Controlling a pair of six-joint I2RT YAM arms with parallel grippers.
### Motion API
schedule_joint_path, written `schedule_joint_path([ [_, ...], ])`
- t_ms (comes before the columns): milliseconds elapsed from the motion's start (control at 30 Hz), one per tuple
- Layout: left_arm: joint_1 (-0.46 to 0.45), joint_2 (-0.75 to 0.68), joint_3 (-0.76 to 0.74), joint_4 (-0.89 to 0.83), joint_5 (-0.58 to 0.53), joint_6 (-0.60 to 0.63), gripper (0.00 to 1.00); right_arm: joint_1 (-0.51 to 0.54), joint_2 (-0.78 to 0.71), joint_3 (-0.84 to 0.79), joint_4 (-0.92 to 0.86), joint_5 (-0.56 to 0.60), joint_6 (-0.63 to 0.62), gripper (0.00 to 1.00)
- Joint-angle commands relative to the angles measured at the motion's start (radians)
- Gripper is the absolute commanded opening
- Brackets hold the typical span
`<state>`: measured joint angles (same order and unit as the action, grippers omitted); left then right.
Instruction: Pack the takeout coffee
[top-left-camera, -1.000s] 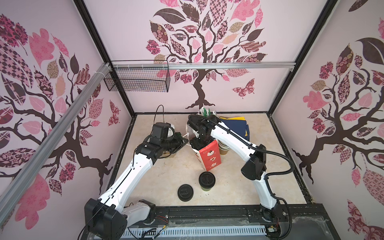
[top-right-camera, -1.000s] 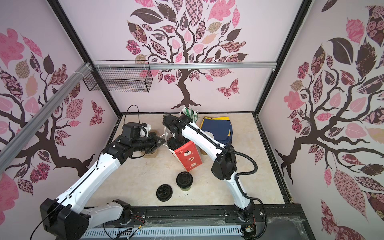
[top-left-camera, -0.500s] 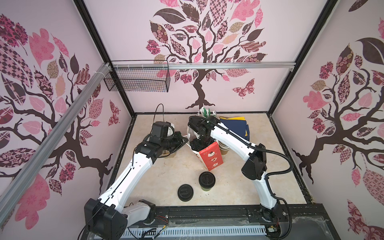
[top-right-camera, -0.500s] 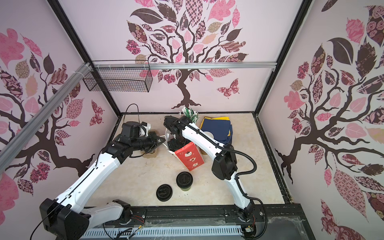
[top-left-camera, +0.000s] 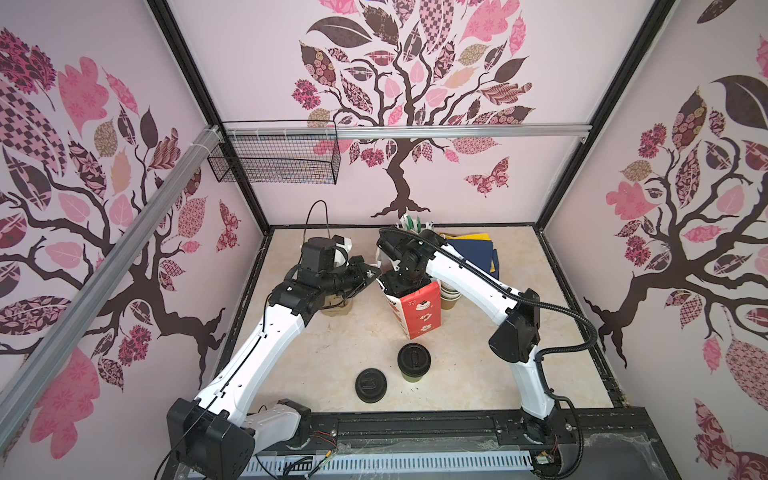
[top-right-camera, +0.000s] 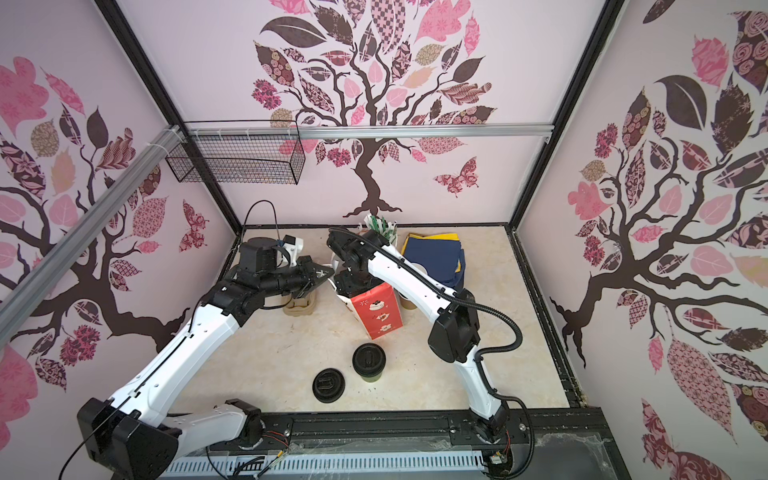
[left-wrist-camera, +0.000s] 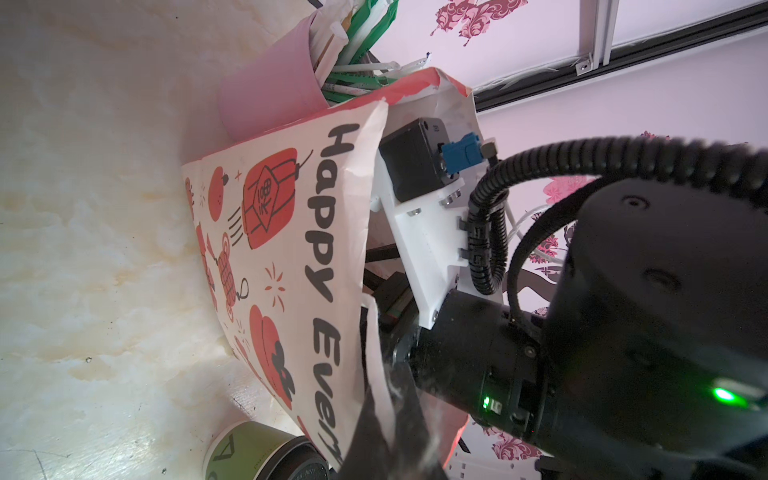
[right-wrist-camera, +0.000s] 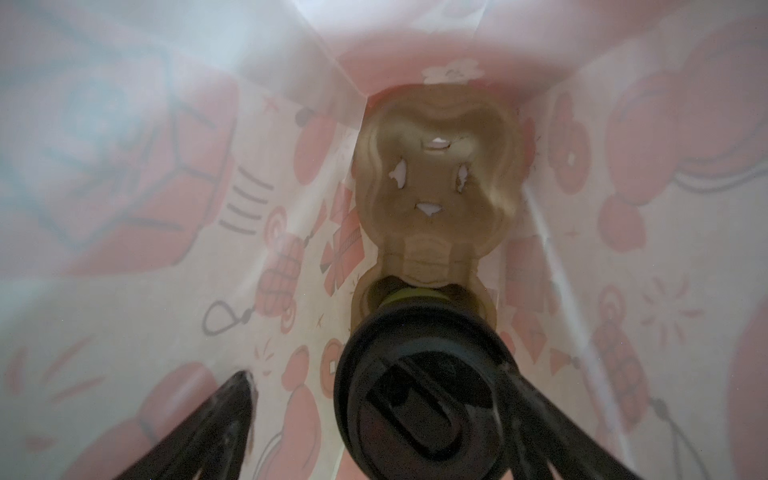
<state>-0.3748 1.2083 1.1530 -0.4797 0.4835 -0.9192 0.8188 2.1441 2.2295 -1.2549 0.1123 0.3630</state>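
Observation:
The red-and-white paper bag (top-left-camera: 417, 309) stands upright mid-table. My left gripper (left-wrist-camera: 386, 440) is shut on its rim and holds the mouth wide, as both top views show (top-right-camera: 326, 274). My right gripper (right-wrist-camera: 374, 370) reaches down inside the bag, open. Between its fingers a black-lidded takeout coffee cup (right-wrist-camera: 419, 399) sits in one pocket of a beige carrier (right-wrist-camera: 436, 187) on the bag's bottom. One finger (right-wrist-camera: 220, 419) stands clear of the lid; the other lies against it. A second lidded cup (top-left-camera: 413, 362) stands on the table in front of the bag.
A black round lid (top-left-camera: 370, 385) lies near the front edge; I cannot tell if a cup is under it. Another beige carrier (top-left-camera: 337, 308) sits under my left arm. Stacked paper cups (top-left-camera: 449, 296), blue and yellow sheets (top-left-camera: 478, 253) and a pink holder of straws (top-left-camera: 411, 224) stand behind the bag.
The right arm has shifted very slightly over the bag, and the left gripper has risen a little, keeping its hold on the rim.

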Motion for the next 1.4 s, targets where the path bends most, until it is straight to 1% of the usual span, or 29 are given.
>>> schedule_joint_path([
  [0, -0.006, 0.004, 0.047, 0.021, 0.009, 0.0, 0.0, 0.013, -0.058, -0.008, 0.018, 0.071, 0.007, 0.91],
  [300, -0.006, -0.018, 0.042, 0.018, -0.022, -0.001, 0.0, 0.043, -0.06, -0.016, 0.047, 0.094, -0.001, 0.83],
  [500, -0.005, -0.014, 0.043, 0.005, -0.032, -0.001, 0.0, 0.051, -0.076, -0.004, 0.046, 0.125, -0.002, 0.79],
  [700, -0.006, -0.015, 0.051, 0.009, -0.034, 0.0, 0.0, 0.068, -0.089, -0.05, 0.082, 0.139, -0.005, 0.73],
  [833, -0.005, -0.019, 0.052, 0.0, -0.047, 0.001, 0.0, 0.081, -0.106, -0.05, 0.099, 0.151, -0.013, 0.73],
  [900, -0.004, -0.017, 0.057, -0.016, -0.062, 0.005, 0.0, 0.083, -0.129, -0.05, 0.115, 0.15, -0.019, 0.75],
  [1000, 0.0, -0.015, 0.058, -0.044, -0.08, 0.008, 0.0, 0.085, -0.189, -0.135, 0.181, 0.149, -0.013, 0.79],
  [1067, 0.003, -0.019, 0.057, -0.052, -0.083, 0.009, 0.0, 0.082, -0.239, -0.22, 0.247, 0.159, 0.005, 0.83],
  [1133, 0.002, -0.018, 0.057, -0.056, -0.082, 0.013, 0.0, 0.081, -0.266, -0.265, 0.277, 0.164, 0.021, 0.84],
  [1200, 0.002, -0.016, 0.052, -0.058, -0.077, 0.016, 0.0, 0.082, -0.248, -0.23, 0.246, 0.168, 0.027, 0.84],
  [1367, 0.002, -0.025, 0.025, -0.059, -0.077, 0.014, 0.0, 0.082, -0.219, -0.076, 0.176, 0.145, 0.026, 0.83],
])
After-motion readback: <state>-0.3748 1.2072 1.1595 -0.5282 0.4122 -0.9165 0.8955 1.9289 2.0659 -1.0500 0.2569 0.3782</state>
